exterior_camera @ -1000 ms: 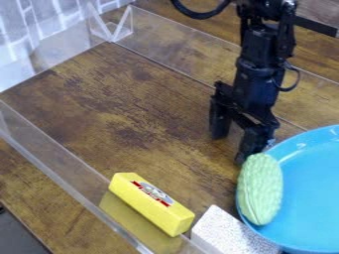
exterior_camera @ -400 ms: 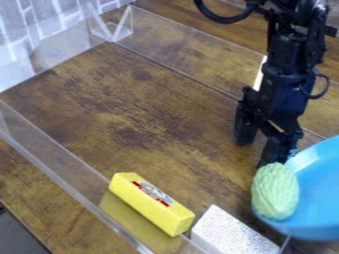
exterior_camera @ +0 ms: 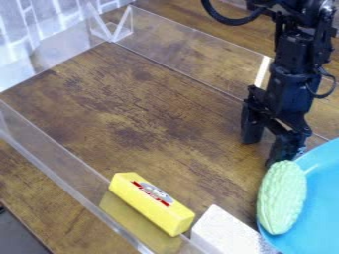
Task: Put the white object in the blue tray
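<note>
1. Can see the white block (exterior_camera: pixel 231 234) at the bottom of the frame, right of centre, outside the blue tray and cut off by the lower edge; shows a speckled, rough top with no readable writing.
2. Can see the blue tray (exterior_camera: pixel 318 216) at lower right, running out of the frame, with a raised, curved rim.
3. Can see a pale green ribbed oval (exterior_camera: pixel 281 196) at the tray's left side, overlapping the rim in this view; perhaps leaning on it, though hard to be sure from this angle.
4. Can find the black gripper (exterior_camera: pixel 271 137) at right of centre, above the tray in the frame, with jaws spread apart and nothing gripped between them.
5. Can spot a yellow bar (exterior_camera: pixel 151 203) at lower centre, left of the white block and apart from it, lying at a slant.
6. Can make out a red-and-white label (exterior_camera: pixel 153 191) on the yellow bar, with dark marks too small to read; cannot name a brand.
7. Can see brown wood-grained surface (exterior_camera: pixel 126 114) across the middle and left, with clear plastic walls at its edges.
</note>
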`<state>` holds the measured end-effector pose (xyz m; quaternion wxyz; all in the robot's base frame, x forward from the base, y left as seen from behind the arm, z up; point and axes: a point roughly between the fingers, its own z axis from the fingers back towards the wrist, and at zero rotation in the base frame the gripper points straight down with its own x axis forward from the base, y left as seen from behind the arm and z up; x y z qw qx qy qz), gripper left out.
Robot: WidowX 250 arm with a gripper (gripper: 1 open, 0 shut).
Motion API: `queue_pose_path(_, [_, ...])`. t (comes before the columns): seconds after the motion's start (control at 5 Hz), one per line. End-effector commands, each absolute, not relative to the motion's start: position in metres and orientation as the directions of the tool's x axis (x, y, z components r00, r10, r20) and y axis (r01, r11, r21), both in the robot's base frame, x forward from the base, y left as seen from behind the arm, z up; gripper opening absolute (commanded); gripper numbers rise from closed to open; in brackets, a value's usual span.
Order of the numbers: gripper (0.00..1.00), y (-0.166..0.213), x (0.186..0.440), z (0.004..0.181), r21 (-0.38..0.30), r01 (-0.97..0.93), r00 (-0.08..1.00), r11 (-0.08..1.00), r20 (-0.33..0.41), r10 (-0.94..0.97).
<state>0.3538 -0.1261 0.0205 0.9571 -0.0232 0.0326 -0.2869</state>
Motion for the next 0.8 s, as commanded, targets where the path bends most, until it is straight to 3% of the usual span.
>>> queue_pose_path(0.0, [1.0, -0.141, 0.354, 0.029, -0.065, 0.529, 0.846, 0.846, -0.043, -0.532])
queue_pose_path(0.2, [1.0, -0.143, 0.357, 0.033, -0.069, 0.49, 0.868, 0.869, -0.051, -0.494])
queue_pose_path(0.4, [1.0, -0.163, 0.363, 0.03, -0.073, 0.483, 0.871, 0.873, -0.059, -0.487])
queue_pose_path(0.6, [1.0, -0.157, 0.361, 0.026, -0.082, 0.449, 0.887, 0.89, -0.079, -0.455])
